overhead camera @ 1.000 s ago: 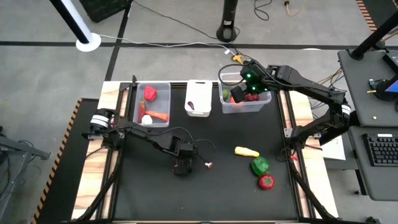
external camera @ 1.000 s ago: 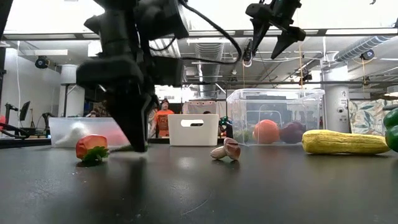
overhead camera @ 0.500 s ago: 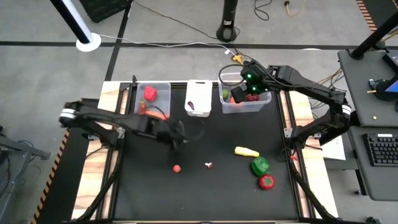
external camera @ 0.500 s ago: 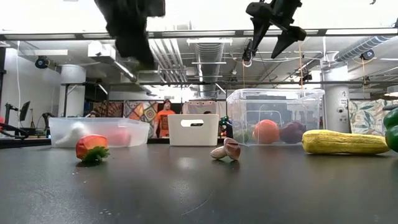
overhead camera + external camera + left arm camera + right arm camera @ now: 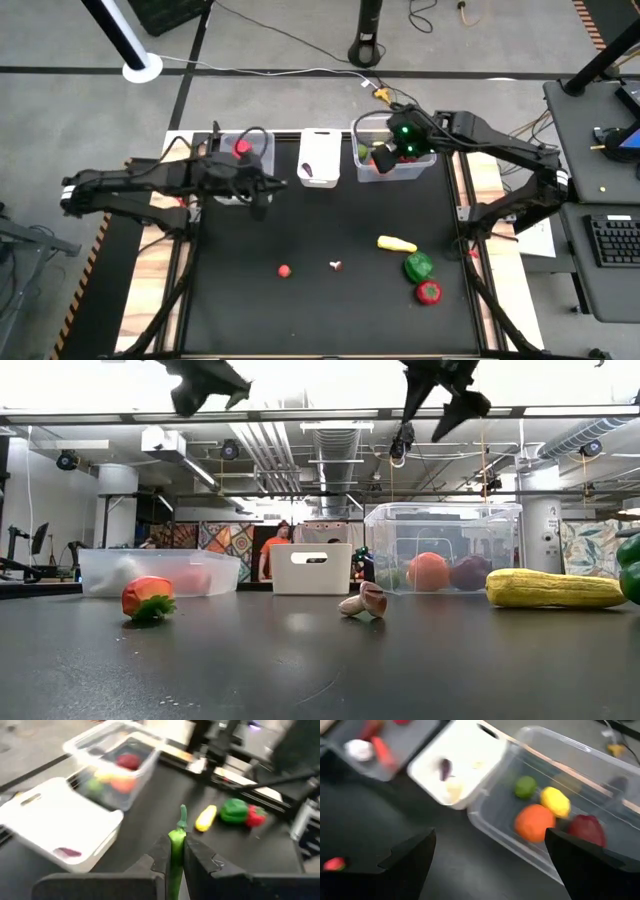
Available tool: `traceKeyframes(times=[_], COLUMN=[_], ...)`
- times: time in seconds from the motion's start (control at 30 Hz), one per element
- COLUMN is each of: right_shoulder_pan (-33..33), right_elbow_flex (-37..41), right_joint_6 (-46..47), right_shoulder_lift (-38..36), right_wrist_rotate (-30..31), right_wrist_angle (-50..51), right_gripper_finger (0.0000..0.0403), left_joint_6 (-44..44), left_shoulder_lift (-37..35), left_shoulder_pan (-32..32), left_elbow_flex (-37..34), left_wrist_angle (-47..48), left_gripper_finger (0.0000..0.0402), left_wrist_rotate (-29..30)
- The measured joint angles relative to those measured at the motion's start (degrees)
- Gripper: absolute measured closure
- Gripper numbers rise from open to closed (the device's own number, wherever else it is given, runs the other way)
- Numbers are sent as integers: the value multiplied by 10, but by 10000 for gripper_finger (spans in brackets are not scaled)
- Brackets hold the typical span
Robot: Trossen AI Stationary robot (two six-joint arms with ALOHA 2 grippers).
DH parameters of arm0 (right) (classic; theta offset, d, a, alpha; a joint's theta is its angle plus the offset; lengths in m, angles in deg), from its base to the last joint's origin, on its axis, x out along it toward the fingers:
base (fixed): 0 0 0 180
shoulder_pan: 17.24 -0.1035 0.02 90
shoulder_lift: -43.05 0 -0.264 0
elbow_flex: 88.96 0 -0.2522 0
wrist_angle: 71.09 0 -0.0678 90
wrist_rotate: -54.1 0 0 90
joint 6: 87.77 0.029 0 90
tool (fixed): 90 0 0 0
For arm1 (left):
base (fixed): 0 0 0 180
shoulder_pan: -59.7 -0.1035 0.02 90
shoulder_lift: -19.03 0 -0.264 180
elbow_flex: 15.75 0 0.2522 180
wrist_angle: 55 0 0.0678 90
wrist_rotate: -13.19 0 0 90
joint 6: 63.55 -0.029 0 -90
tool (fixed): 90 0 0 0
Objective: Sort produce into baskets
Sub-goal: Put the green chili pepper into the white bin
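My left gripper (image 5: 176, 840) is shut on a green chili (image 5: 176, 851) and hangs high near the left clear basket (image 5: 238, 152), which holds red produce. My right gripper (image 5: 490, 865) stands open above the right clear basket (image 5: 555, 820), which holds an orange, a lemon, a lime and a dark red piece. The white basket (image 5: 320, 157) stands between the two. On the table lie a small red fruit (image 5: 285, 270), a mushroom, a yellow squash (image 5: 397, 243), a green pepper (image 5: 418, 266) and a red pepper (image 5: 428, 291). My left gripper pinches the chili's body (image 5: 176, 865) between its two fingers, which lie along it. The stem end (image 5: 183, 815) sticks out past the fingertips. The fingers slant down and forward, and the chili is lifted clear of the table.
The left arm (image 5: 150, 180) reaches in from the table's left side across the left clear basket. A wide bare stretch of black table (image 5: 250, 310) lies at the near left. A person in orange (image 5: 272, 555) stands in the room far behind the baskets.
My left gripper has risen from the table beside the small red fruit and gone toward the far left, to the left clear basket, tipping from pointing down to slanting forward and down. The small red fruit has stayed where it was.
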Motion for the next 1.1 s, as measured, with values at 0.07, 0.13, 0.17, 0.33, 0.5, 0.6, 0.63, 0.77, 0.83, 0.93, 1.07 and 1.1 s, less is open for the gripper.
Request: traceKeyframes(times=[0.07,0.13,0.17,0.33,0.5,0.6,0.63,0.77,0.83,0.93,1.07,1.1], right_shoulder_pan=[-21,-42,-53,-79,-82,-84,-85,-89,-92,-92,-99,-101], right_elbow_flex=[0,0,0,0,3,3,3,3,3,3,3,3], right_joint_6=[-4,-6,-6,10,25,36,40,49,55,58,78,85], right_shoulder_lift=[-9,-15,-18,-20,-17,-18,-19,-19,-19,-19,-22,-24], right_wrist_rotate=[0,0,0,0,0,1,0,0,0,0,-6,-11], right_wrist_angle=[-17,-28,-33,-54,-55,-55,-56,-56,-56,-56,-53,-51], right_gripper_finger=[37,37,37,37,37,37,37,37,37,37,37,37], left_joint_6=[37,82,105,224,191,136,124,80,65,42,21,11], left_shoulder_lift=[-20,-36,-42,-45,-30,-16,-8,54,100,173,262,279], left_shoulder_pan=[-7,-14,-19,-74,-145,-148,-148,-164,-171,-177,-178,-180], left_elbow_flex=[-27,-53,-64,-100,-104,-95,-90,-68,-50,-25,4,14], left_wrist_angle=[1,16,26,92,59,-47,-91,-190,-201,-202,-196,-197], left_gripper_finger=[385,385,385,385,386,386,386,386,386,386,382,380], left_wrist_rotate=[29,64,80,156,76,34,30,31,31,31,31,30])
